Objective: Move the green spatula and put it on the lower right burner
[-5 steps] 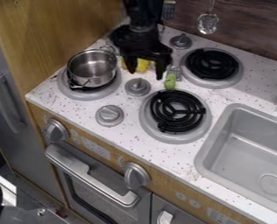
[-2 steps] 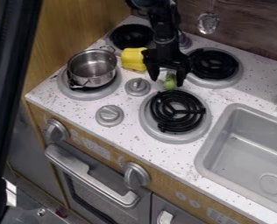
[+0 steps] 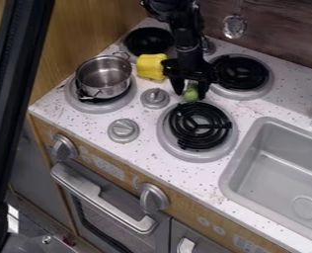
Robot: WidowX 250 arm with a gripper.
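Green marks the spatula's [image 3: 191,95] handle, just beyond the lower right burner [image 3: 199,125]; whether it touches the rim we cannot tell. We see the end effector [image 3: 190,94] above the counter [image 3: 142,149], fingers parted either side of the handle, contact unclear; its body hides the spatula's far end. The pot [image 3: 104,75] covers much of its burner [image 3: 110,106]. A black bar [image 3: 15,99], cut off by the frame, crosses our left side.

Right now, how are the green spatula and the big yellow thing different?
The green spatula looks small, but the yellow thing looks chunky and bigger. The green spatula shows between the tool's two fingers, while the yellow thing is outside them, closer to the silver pot. Both are near the tool.
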